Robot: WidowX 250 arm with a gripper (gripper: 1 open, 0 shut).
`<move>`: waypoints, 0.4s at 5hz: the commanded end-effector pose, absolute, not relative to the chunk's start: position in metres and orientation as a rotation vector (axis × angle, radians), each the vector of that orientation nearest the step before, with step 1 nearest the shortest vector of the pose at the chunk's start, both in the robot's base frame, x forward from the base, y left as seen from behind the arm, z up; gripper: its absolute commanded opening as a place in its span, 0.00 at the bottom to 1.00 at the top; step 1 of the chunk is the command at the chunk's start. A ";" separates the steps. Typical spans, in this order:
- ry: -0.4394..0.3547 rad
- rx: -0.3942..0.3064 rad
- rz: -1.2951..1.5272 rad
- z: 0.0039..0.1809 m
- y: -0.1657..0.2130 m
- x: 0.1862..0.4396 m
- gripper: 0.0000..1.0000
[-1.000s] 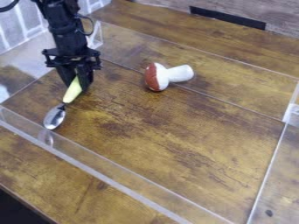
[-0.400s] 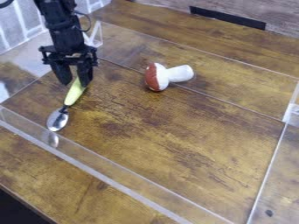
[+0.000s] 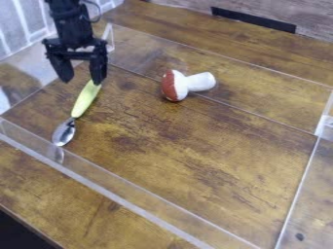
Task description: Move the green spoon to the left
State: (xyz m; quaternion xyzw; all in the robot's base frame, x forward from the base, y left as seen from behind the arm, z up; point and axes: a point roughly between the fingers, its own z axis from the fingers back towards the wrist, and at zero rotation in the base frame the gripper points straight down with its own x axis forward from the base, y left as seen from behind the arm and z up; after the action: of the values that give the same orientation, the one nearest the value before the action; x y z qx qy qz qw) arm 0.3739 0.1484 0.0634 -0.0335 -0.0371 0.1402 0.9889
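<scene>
The green spoon (image 3: pixel 76 109) lies flat on the wooden table at the left, its yellow-green handle pointing up-right and its silver bowl (image 3: pixel 61 131) toward the front left. My gripper (image 3: pixel 78 73) hangs just above the handle's far end, pointing straight down, its two black fingers spread apart with nothing between them. The spoon is free of the fingers.
A toy mushroom (image 3: pixel 182 84) with a red-brown cap and white stem lies on its side right of the gripper. A low clear plastic wall (image 3: pixel 117 199) borders the work area along the front and right. A dark slot (image 3: pixel 254 17) sits at the back edge.
The gripper was shut on the spoon's handle; it has opened, let the spoon go and risen slightly. The spoon now rests on the table.
</scene>
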 end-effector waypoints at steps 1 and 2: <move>-0.199 -0.015 0.237 0.123 0.136 0.387 1.00; -0.215 0.004 0.206 0.139 0.126 0.393 1.00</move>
State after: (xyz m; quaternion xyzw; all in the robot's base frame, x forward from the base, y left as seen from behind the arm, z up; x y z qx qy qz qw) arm 0.3891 0.1303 0.0927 -0.0136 -0.0498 0.1132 0.9922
